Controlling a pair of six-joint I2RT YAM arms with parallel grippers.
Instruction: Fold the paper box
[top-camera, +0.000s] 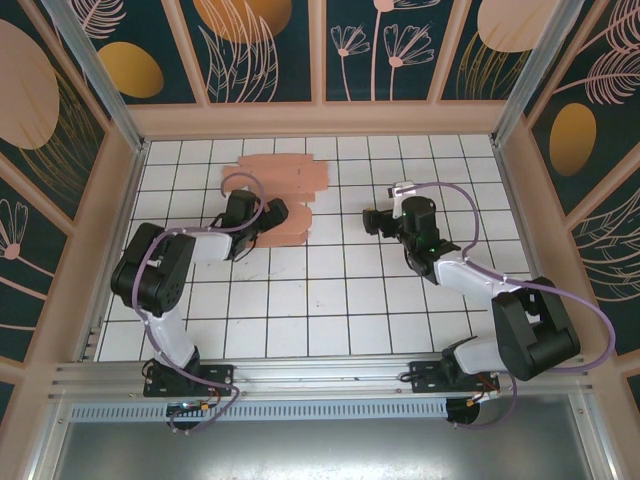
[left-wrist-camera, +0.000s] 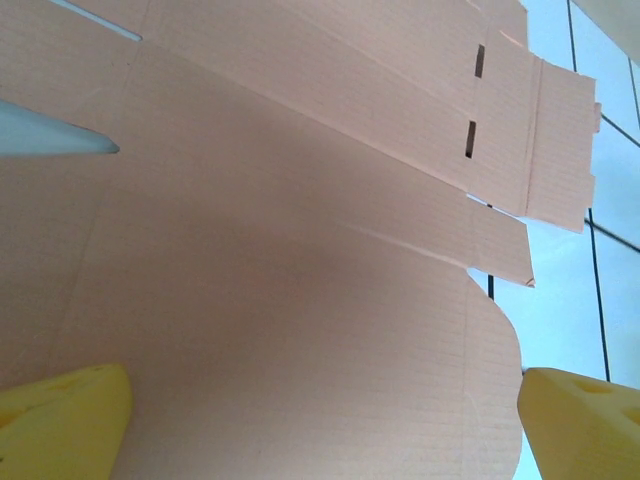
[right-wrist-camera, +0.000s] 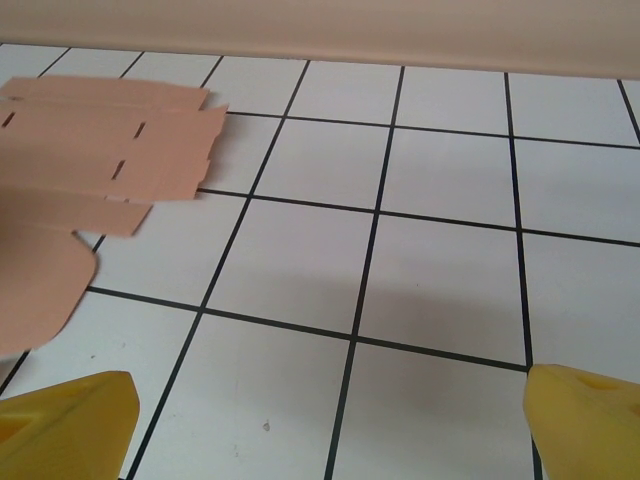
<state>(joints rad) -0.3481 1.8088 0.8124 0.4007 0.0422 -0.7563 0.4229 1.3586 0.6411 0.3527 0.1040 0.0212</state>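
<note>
The paper box (top-camera: 290, 176) is a flat salmon-pink die-cut sheet with flaps and slots, lying on the white grid table at the back left. My left gripper (top-camera: 275, 218) hovers over the sheet's near rounded flap. In the left wrist view the sheet (left-wrist-camera: 300, 250) spreads under the gripper (left-wrist-camera: 320, 430), whose yellow fingertips (left-wrist-camera: 60, 420) stand wide apart with nothing pinched. My right gripper (top-camera: 372, 222) is open about one tile to the right of the sheet. In the right wrist view the sheet's flaps (right-wrist-camera: 100, 150) lie at the left, while the open gripper (right-wrist-camera: 325, 420) is over bare tiles.
The gridded table (top-camera: 330, 300) is bounded by dark patterned walls with beige frames at the back (top-camera: 320, 118) and on both sides. Open tiles stretch between the two arms and toward the near edge. The back wall (right-wrist-camera: 400, 30) lies just beyond the sheet.
</note>
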